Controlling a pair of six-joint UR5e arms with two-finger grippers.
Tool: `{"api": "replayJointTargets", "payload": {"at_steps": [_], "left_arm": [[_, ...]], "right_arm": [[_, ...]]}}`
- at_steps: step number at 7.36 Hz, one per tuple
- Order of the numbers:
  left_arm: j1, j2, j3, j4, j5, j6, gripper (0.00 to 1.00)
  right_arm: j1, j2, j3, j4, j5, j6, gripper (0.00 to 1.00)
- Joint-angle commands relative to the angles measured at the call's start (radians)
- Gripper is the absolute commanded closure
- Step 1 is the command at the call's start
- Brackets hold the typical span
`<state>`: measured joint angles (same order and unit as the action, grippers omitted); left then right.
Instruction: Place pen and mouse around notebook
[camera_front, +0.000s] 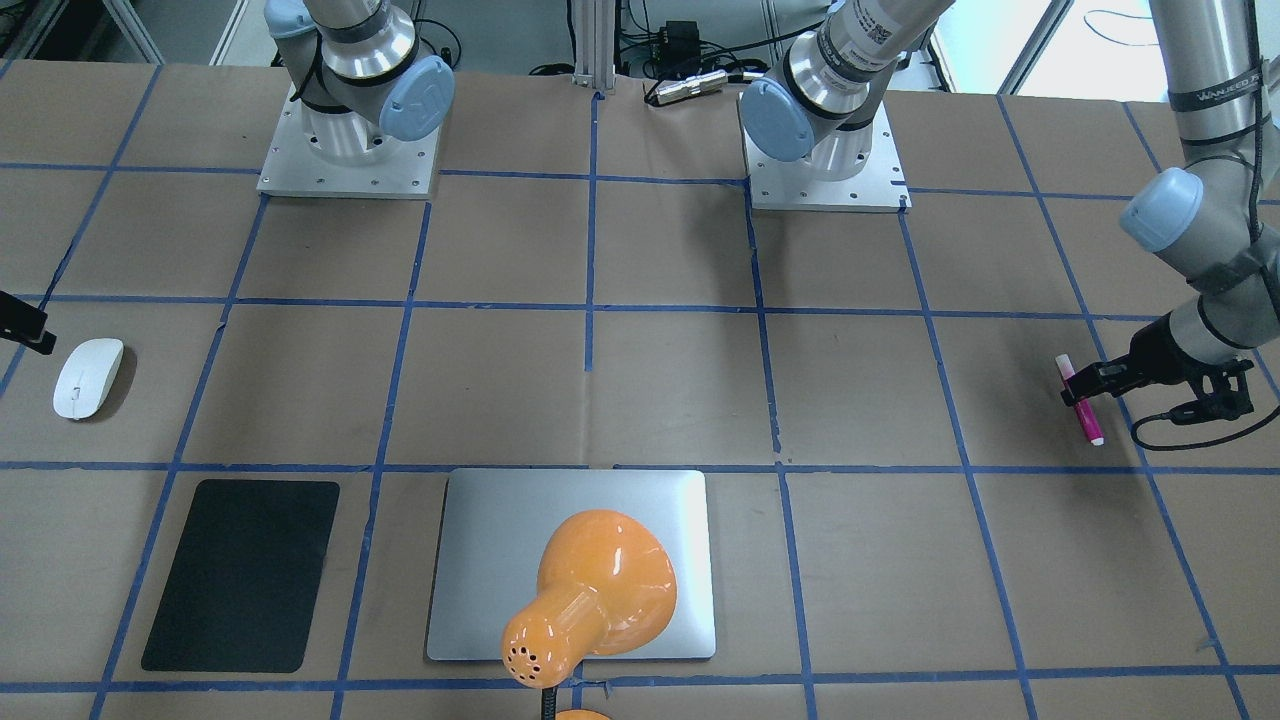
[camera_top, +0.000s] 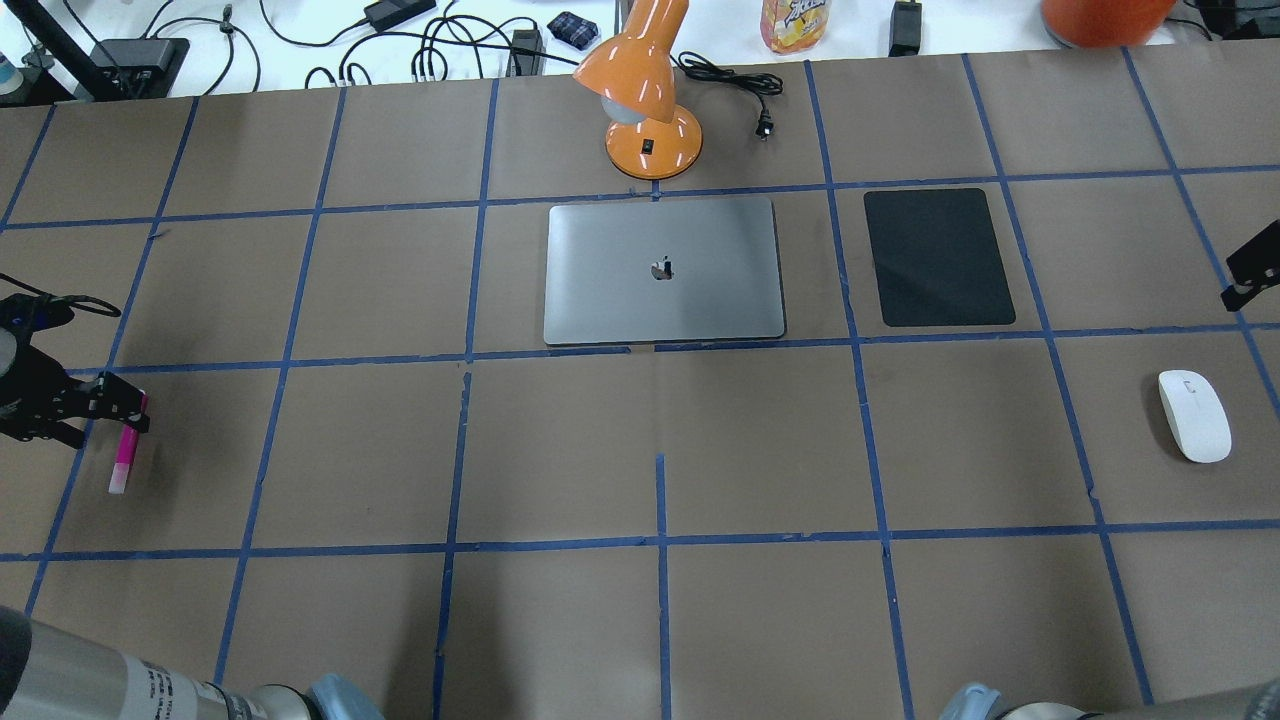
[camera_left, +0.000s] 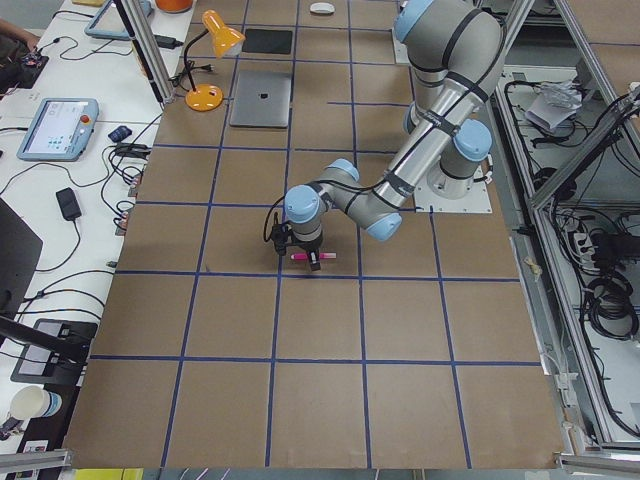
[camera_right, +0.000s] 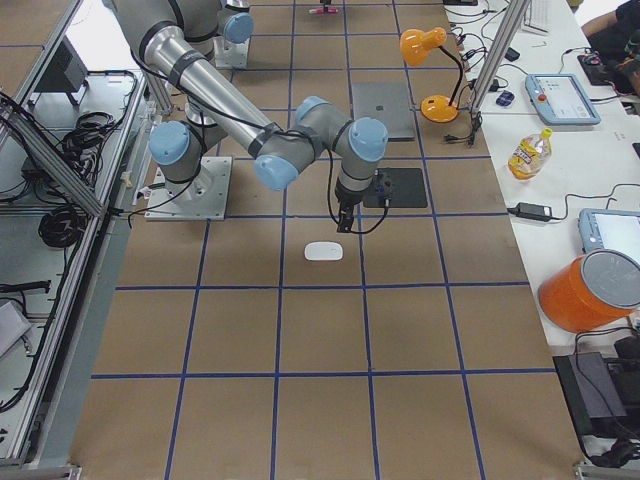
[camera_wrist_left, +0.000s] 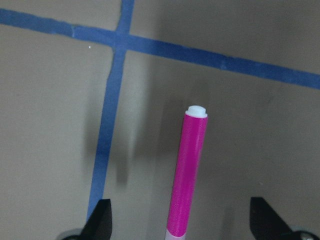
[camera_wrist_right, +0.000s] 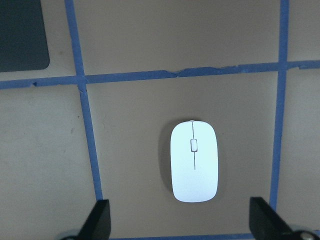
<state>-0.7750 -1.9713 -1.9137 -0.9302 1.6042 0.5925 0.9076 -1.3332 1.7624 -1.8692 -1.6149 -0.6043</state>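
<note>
The pen (camera_wrist_left: 187, 175), a slim glossy magenta barrel with a white end, lies flat on the brown paper table (camera_top: 660, 620) far out on the robot's left, well apart from the notebook (camera_top: 662, 270). Its cap end is cut off by the lower edge of the left wrist view. The left gripper (camera_wrist_left: 182, 221) straddles it, fingers spread wide and clear of the barrel. The smooth white oval mouse (camera_wrist_right: 194, 161) sits far to the robot's right, beyond the matte black mat (camera_top: 937, 257). The right gripper (camera_wrist_right: 180, 220) hangs over it with its fingers wide apart, and it is mostly out of frame in the overhead view. From the front, the orange lamp (camera_front: 600, 590) hides part of the silver notebook. The left arm reaches low and outward, while the right arm bends at the elbow, its wrist pointing down.
</note>
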Motion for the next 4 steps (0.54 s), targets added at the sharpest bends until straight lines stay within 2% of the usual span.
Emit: {"api": "replayJointTargets", "payload": {"at_steps": [1,4], "left_arm": [[0.0,-0.004,-0.001,0.001,0.0,0.003,0.64],[-0.001,-0.014,-0.018,0.04,0.0,0.021,0.65]], "right_arm": [[-0.036,0.086,0.051,-0.086,-0.007,-0.005,0.04],[-0.067,0.1,0.19,-0.243,-0.02,-0.032,0.07]]}}
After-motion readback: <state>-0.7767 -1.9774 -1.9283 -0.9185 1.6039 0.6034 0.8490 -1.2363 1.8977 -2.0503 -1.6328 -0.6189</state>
